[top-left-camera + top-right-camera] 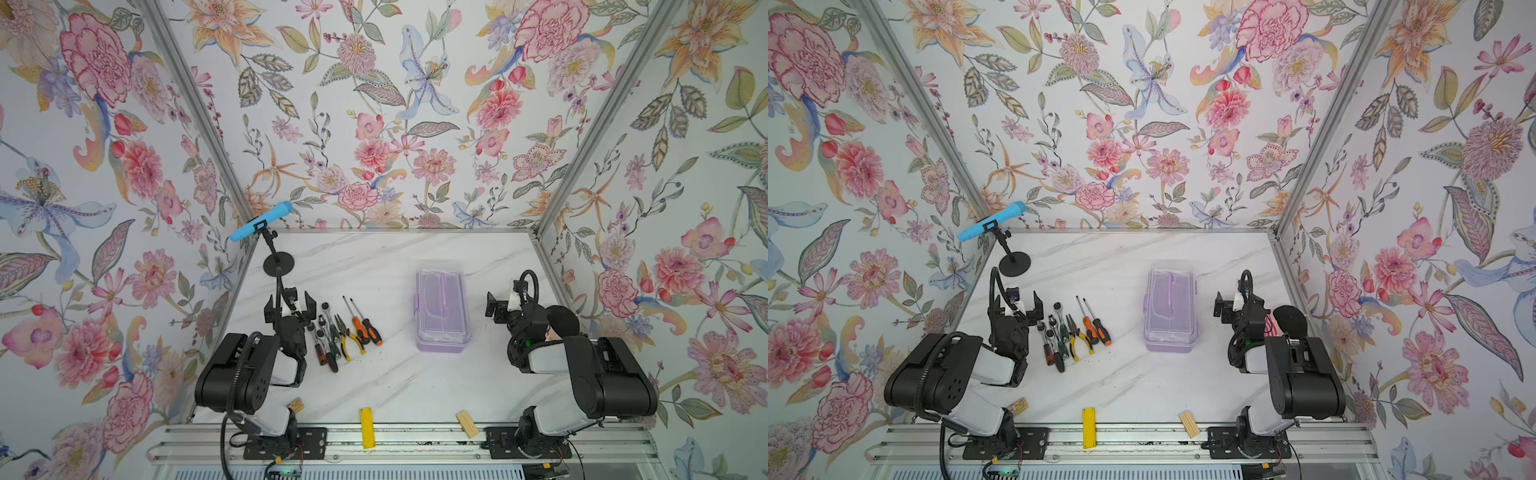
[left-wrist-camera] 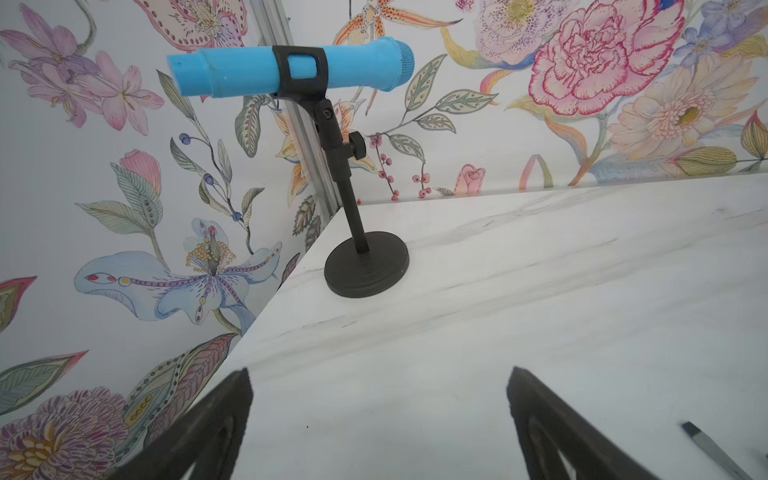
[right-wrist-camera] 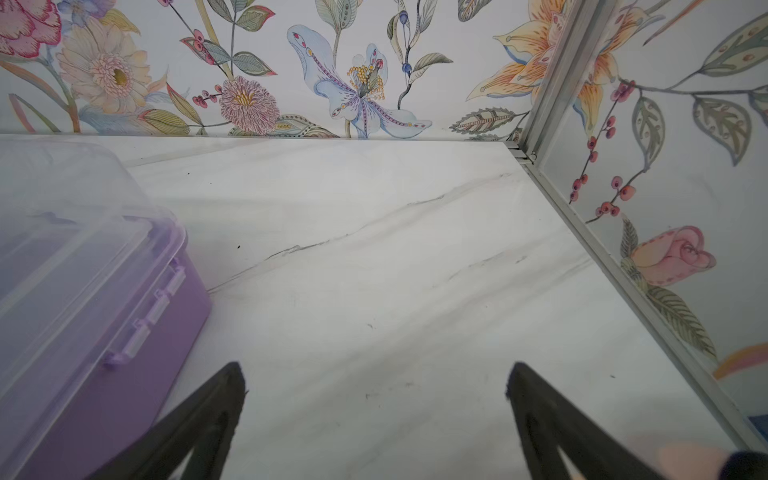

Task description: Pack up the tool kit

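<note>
The tool kit case (image 1: 442, 309), lilac with a clear lid shut on it, stands right of the table's middle in both top views (image 1: 1170, 307). Its hinged side shows in the right wrist view (image 3: 95, 299). Left of it the tools lie in a row: two orange-black screwdrivers (image 1: 365, 328), yellow-handled pliers (image 1: 348, 336) and ratchets with dark-handled drivers (image 1: 326, 338). My left gripper (image 1: 290, 302) hovers open just left of that row, nothing between its fingers (image 2: 379, 374). My right gripper (image 1: 505, 301) stands open and empty right of the case (image 3: 376, 368).
A blue microphone (image 1: 261, 222) on a black stand (image 2: 365, 266) occupies the back left corner. At the front edge lie a flat yellow bar (image 1: 367, 427), a wooden block (image 1: 467, 424) and a smaller block (image 1: 296, 404). Flowered walls close in three sides.
</note>
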Robot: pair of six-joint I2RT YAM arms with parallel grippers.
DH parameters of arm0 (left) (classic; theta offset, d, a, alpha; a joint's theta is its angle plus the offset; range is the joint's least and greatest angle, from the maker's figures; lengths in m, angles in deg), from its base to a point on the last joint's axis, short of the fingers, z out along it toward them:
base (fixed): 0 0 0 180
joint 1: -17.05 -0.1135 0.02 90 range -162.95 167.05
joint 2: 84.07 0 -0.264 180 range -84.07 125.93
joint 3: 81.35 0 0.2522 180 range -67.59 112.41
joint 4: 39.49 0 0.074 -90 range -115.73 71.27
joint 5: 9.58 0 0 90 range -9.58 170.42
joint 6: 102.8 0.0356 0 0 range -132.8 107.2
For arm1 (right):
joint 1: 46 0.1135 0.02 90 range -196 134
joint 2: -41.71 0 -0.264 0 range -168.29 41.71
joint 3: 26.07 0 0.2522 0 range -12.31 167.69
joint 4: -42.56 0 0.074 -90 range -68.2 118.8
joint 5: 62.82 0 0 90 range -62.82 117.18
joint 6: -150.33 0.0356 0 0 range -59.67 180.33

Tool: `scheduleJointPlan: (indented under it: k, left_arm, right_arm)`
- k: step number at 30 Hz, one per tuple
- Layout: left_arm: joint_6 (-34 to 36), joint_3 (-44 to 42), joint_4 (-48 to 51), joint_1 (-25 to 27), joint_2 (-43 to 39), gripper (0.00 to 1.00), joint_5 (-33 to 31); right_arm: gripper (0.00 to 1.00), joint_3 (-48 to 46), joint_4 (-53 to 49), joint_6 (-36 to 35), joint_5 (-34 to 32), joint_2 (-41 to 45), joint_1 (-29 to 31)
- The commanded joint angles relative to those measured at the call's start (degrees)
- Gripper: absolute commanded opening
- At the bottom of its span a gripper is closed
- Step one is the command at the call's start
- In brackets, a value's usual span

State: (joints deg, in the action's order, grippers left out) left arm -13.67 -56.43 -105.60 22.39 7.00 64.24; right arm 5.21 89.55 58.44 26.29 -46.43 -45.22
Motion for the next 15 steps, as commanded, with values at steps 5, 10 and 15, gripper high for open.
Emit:
scheduleJointPlan:
  k: [5, 10, 15]
  left_arm:
    - [-0.19, 0.73, -0.64, -0.54, -0.8, 0.99, 0.9]
    - [-0.19, 0.72, -0.59, -0.63, -0.8, 0.99, 0.89]
    - [-0.19, 0.8, -0.54, -0.59, -0.8, 0.99, 0.96]
  right_arm:
    - [0.99, -0.2, 1.41, -0.04, -0.26, -0.37, 0.29]
    - [0.99, -0.2, 1.39, -0.04, -0.21, -0.37, 0.28]
    - [0.99, -0.2, 1.25, 0.22, 0.6, -0.38, -0.16]
